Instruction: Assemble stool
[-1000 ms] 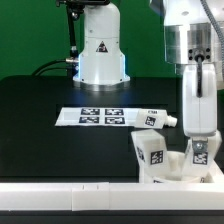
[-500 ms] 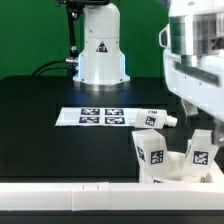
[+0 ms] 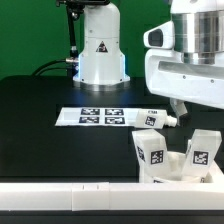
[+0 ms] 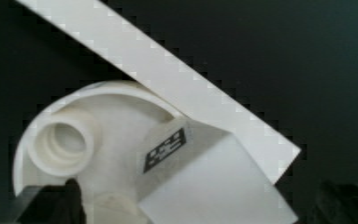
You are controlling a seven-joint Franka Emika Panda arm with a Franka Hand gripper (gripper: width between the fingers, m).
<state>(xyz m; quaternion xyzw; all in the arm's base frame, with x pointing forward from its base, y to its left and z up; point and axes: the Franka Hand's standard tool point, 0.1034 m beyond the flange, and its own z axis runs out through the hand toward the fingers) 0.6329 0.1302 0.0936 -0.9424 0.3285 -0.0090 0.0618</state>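
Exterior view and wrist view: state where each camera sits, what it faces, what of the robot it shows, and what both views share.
Exterior view: off the arm, slightly above the black table, facing the robot base; arm and base show.
Wrist view: on the wrist, looking down past the gripper fingers onto the stool.
Shared: the stool's tagged white parts.
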